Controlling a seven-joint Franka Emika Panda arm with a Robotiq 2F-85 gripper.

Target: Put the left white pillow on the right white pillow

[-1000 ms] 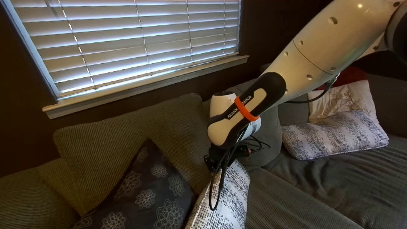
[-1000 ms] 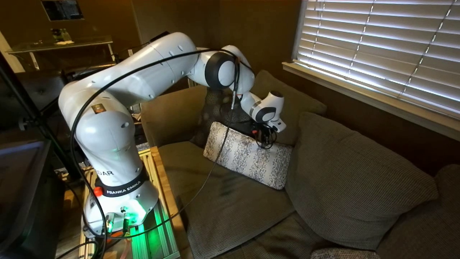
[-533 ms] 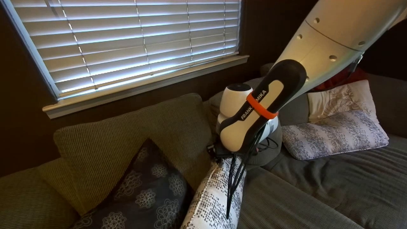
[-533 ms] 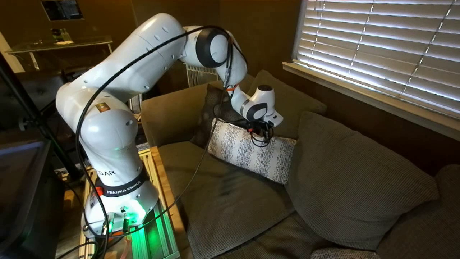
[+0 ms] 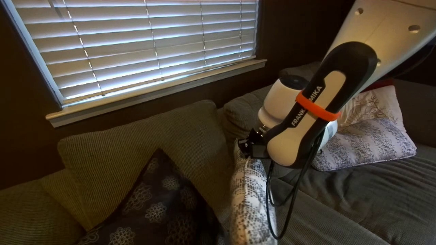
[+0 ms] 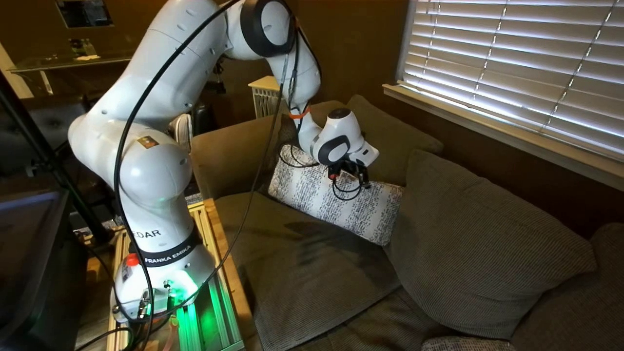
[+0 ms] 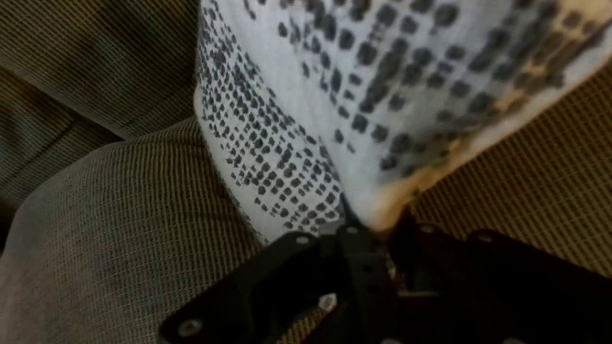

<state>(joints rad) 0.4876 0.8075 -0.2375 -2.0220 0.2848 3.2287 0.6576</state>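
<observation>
The left white pillow (image 5: 253,207), off-white with coarse grey specks, stands tilted at the sofa's back in both exterior views (image 6: 336,207). My gripper (image 5: 246,149) is at its top edge, also in an exterior view (image 6: 361,181). In the wrist view the fingers (image 7: 380,231) are closed on a pinched fold of this pillow (image 7: 287,162). I cannot tell whether its lower edge touches the seat. The right white pillow (image 5: 371,144), paler with a fine grey print, lies farther right on the sofa, partly behind the arm; only its edge (image 6: 465,344) shows in an exterior view.
A dark floral pillow (image 5: 160,207) leans beside the held pillow. A cream tree-print pillow (image 5: 371,103) stands behind the right white pillow. A large sofa back cushion (image 6: 487,248) stands between the two white pillows. A window sill (image 5: 156,90) runs above.
My gripper has risen and moved toward the right white pillow's side in an exterior view. The held pillow has come up a little with it and turned. The right white pillow has not moved.
</observation>
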